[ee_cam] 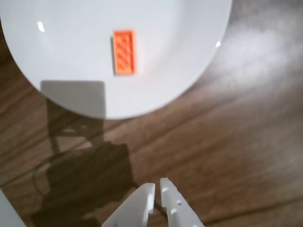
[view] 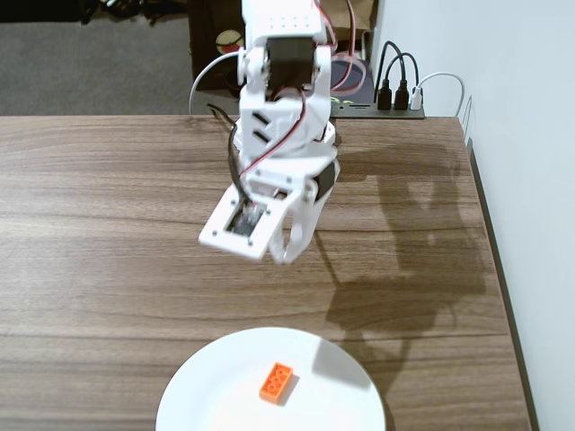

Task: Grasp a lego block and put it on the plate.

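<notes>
Small orange studded lego block (ee_cam: 124,52) flat on glossy white plate (ee_cam: 189,56); hand (ee_cam: 158,189) closed, empty.

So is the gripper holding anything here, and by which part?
Nothing is held. The gripper is nearly closed and empty above the wooden table, while the lego block lies flat on the plate.

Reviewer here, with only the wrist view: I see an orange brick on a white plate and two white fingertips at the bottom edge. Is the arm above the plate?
Observer: No. In the fixed view the gripper hangs over bare table, short of the plate.
Operator: Anything else on the table?
Observer: Nothing else on the wood; a power strip with plugged cables sits behind its far edge.
Operator: Is the whole plate on the table?
Observer: Cannot tell; the picture's bottom edge cuts it off. The brick lies flat, nothing touching it.
</notes>
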### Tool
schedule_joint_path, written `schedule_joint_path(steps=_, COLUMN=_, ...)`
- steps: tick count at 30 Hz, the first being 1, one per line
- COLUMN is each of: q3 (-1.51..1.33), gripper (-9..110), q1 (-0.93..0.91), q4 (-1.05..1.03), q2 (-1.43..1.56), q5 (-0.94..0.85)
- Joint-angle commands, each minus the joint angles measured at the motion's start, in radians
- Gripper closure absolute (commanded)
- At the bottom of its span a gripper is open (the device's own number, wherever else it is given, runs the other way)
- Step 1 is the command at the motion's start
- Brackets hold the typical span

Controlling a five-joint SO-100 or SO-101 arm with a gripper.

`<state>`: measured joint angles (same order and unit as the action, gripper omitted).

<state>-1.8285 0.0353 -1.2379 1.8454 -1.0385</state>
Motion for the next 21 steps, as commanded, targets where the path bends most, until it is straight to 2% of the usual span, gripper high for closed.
schedule_joint_path(steps=1, q3=-0.112, gripper=101, q1=0.003, q4=0.043, q2=0.175, q5=0.041)
schedule_joint_path(steps=10, q3=-0.454, gripper=101, q1=0.044, q4=0.075, q2=0.5, q5=0.259)
schedule_joint_path(steps=21, q3=-0.692, gripper=101, q1=0.023, q4=0.123, q2=0.753, q5=0.66)
